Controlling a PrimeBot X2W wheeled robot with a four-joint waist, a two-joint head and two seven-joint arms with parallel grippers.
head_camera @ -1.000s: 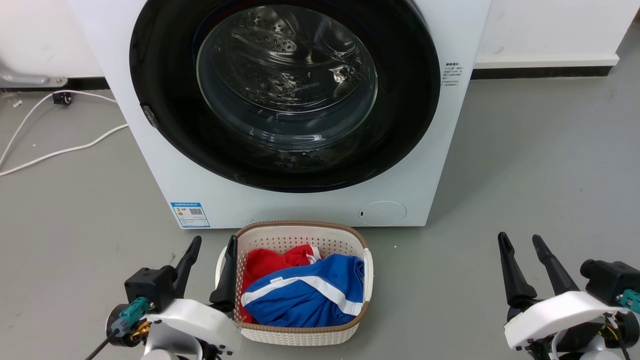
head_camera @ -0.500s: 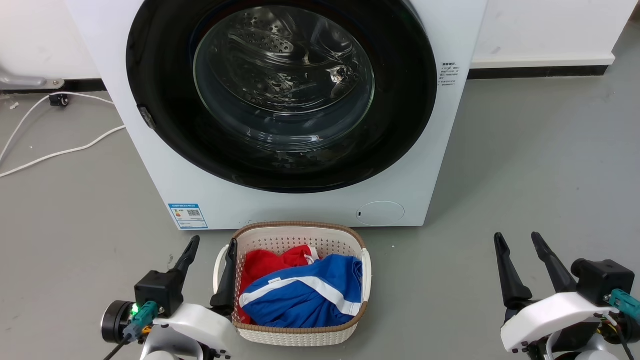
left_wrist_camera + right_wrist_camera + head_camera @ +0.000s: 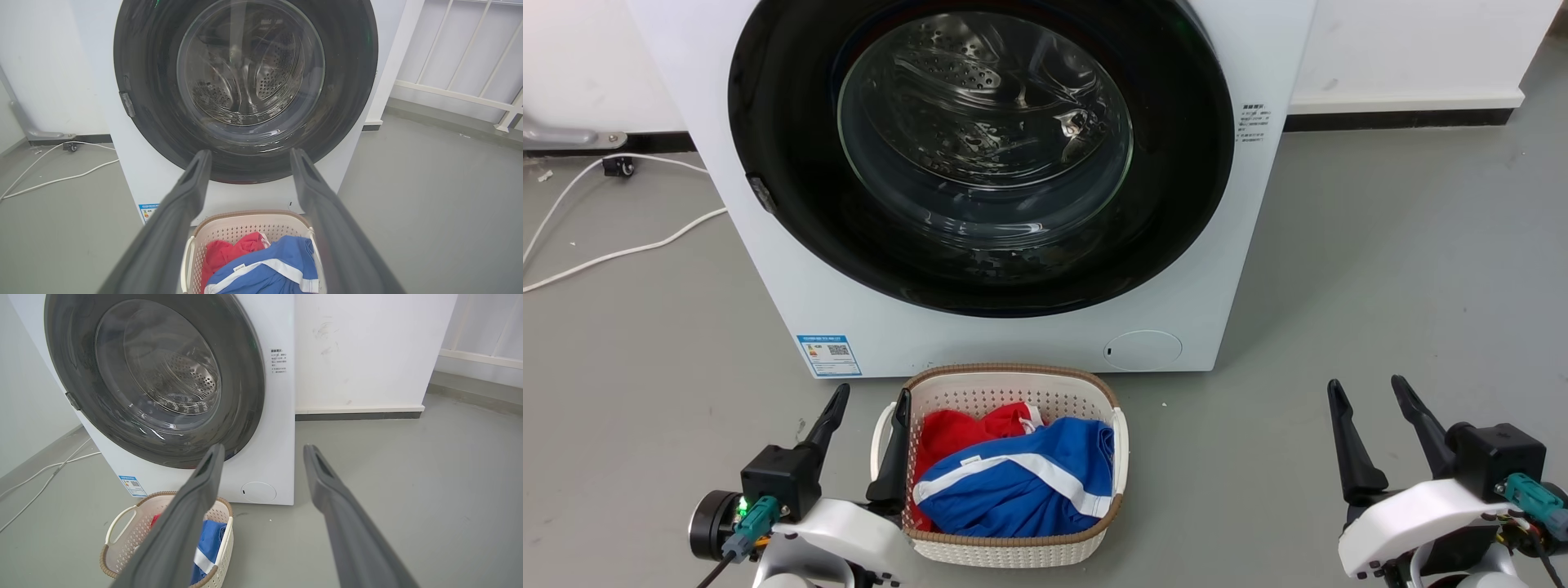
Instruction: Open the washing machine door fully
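Logging entry, observer asks: where is the door, and is any of the opening done?

Me: None done, by my reading. The large round washing machine door (image 3: 980, 147), a wide glossy black rim around a bulging clear glass bowl, sits flush in the front of the white washing machine (image 3: 1013, 339), straight ahead of me. No gap shows along its edge in the head or wrist views. Judged shut.

Observer: State of your fingers?

Me: Left fingers (image 3: 894, 445) spread apart, holding nothing, low at my left, just beside the cream perforated plastic laundry basket (image 3: 1005, 369) with the brown rim. Red and blue clothes (image 3: 1021, 482) lie in it. Right fingers (image 3: 1352, 445) likewise spread and empty, low at my right over the bare grey floor (image 3: 1380, 269). Both sets are well apart from the door.

Observer: What remains?

Me: Everything: reach, catch, release, swing. A small grey tab (image 3: 761, 194) on the rim's left edge looks like the catch, but I cannot confirm that. The basket stands just in front of the machine, below the door's lower arc, so the swing may pass over it. Note: check clearance.
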